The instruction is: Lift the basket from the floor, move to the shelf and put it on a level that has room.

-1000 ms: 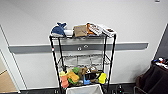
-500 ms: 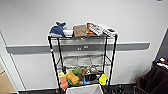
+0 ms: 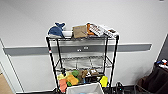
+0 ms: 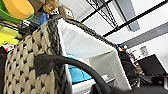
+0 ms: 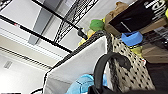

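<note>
The basket (image 3: 85, 88), beige wicker with a white lining, hangs low in the head view just in front of the shelf (image 3: 51, 62). In the left wrist view its woven side (image 4: 32, 62) is close up, and a dark handle loop runs down into my left gripper (image 4: 100, 90). The right wrist view has the other side of the basket (image 5: 130, 65), with its handle arching into my right gripper (image 5: 97, 90). The level (image 3: 82, 61), the rack's middle wire grid, is bare. The floor is hidden behind the basket and the rack's foot.
A blue whale toy (image 3: 56, 30), a cardboard box (image 3: 79, 31) and packets crowd the top tier. Yellow, orange and green clutter (image 3: 72, 78) packs the bottom tier. Dark bags (image 3: 155, 80) stand at the right. Something blue (image 4: 77, 75) lies inside the basket.
The whole head picture has shifted slightly, so the camera has moved a little. The basket stays at the bottom edge before the rack.
</note>
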Robot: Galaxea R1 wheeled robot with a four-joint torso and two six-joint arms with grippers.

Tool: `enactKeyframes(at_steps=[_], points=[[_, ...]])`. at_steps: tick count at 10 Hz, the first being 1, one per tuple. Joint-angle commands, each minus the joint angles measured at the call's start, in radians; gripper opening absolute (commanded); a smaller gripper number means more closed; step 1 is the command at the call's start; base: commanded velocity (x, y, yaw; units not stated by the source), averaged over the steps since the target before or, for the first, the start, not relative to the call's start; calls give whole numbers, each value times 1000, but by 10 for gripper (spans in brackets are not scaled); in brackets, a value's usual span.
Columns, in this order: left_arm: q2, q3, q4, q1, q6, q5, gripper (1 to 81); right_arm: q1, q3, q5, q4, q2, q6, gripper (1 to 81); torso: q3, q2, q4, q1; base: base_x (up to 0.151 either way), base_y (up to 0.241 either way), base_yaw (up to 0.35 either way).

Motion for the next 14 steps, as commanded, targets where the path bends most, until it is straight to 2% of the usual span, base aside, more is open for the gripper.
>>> enactKeyframes(at_steps=[1,9,14], points=[[-24,59,10,-153,12,-5,10,159,69,6,5,-22,8,10,0,0,0,0,96,0,0],[-27,75,10,-153,12,-5,10,159,89,7,5,-34,8,10,0,0,0,0,94,0,0],[-58,128,8,-186,11,-20,10,198,161,12,8,-75,8,10,0,0,0,0,93,0,0]])
